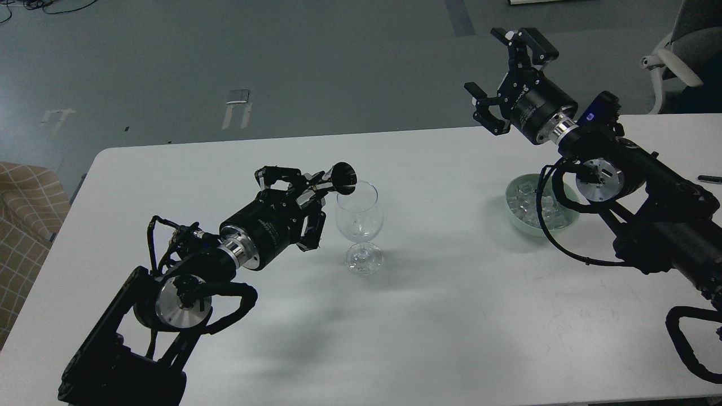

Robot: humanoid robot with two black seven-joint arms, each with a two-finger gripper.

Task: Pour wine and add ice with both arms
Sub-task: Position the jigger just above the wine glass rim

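While the left fingers [304, 194] gripped a dark jigger [338, 177] tipped over the wine glass [359, 225], a nudge could topple it; right fingers [505, 76] hung open.

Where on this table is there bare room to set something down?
Bare: the stretch between the wine glass and green ice bowl, and the near edge. Crowded: around the glass, where the left gripper tips a jigger.
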